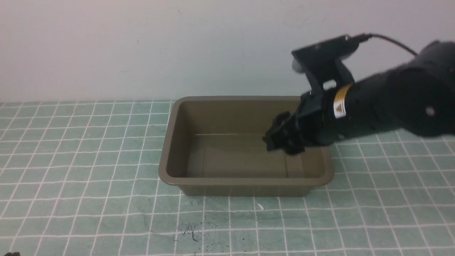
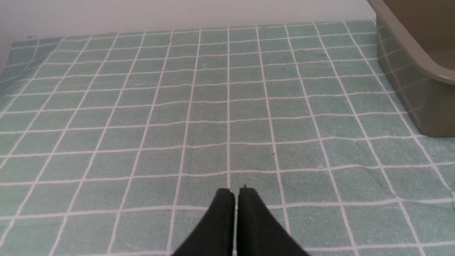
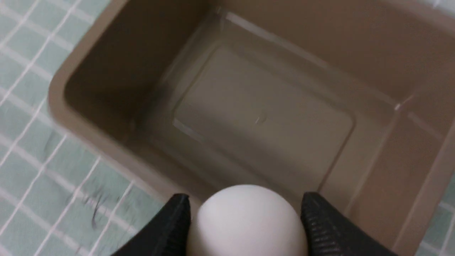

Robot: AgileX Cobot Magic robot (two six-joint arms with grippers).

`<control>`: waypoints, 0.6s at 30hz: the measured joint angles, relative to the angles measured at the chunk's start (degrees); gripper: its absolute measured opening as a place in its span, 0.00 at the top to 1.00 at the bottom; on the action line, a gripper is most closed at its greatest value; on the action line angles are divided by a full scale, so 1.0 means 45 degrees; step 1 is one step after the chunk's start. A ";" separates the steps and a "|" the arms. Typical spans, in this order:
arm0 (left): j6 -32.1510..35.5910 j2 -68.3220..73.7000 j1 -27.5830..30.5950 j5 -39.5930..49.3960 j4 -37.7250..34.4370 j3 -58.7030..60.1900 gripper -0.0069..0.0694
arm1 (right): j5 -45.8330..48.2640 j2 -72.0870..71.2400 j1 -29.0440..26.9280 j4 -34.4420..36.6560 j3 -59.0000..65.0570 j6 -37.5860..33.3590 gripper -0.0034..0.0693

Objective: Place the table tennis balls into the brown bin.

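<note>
The brown bin [image 1: 170, 149] stands in the middle of the green checked mat, with nothing lying inside it. My right gripper [image 1: 280, 137] hangs over the bin's right half, above its floor. In the right wrist view a white table tennis ball [image 3: 245, 220] sits between the two black fingers [image 3: 320, 220], which are shut on it, with the bin's floor [image 3: 263, 117] below. In the front view the ball is hidden by the gripper. My left gripper [image 2: 236, 193] is shut and holds nothing, low over the mat, with the bin's corner [image 2: 416, 53] off to one side.
The green mat with white grid lines [image 1: 89, 160] covers the table. A pale wall [image 1: 142, 42] rises behind the bin. Dark scuff marks [image 1: 190, 231] lie on the mat in front of the bin.
</note>
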 joint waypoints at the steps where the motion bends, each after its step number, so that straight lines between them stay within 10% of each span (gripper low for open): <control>1: 0.0000 0.0000 0.0000 0.0000 0.0000 0.0000 0.91 | 0.0150 0.0579 -0.0288 0.0078 -0.0622 -0.0195 0.45; 7: -0.0002 0.0000 0.0000 0.0000 0.0000 0.0000 0.91 | 0.1408 0.3146 -0.0663 0.0282 -0.2630 -0.0993 0.16; 11: -0.0002 0.0000 0.0000 0.0000 0.0000 0.0000 0.91 | 0.1886 0.3198 -0.0663 0.0118 -0.3103 -0.1182 0.14; 18: -0.0002 0.0000 0.0000 0.0000 0.0000 0.0000 0.91 | 0.1606 -0.1284 -0.0663 -0.1097 -0.2415 -0.0119 0.88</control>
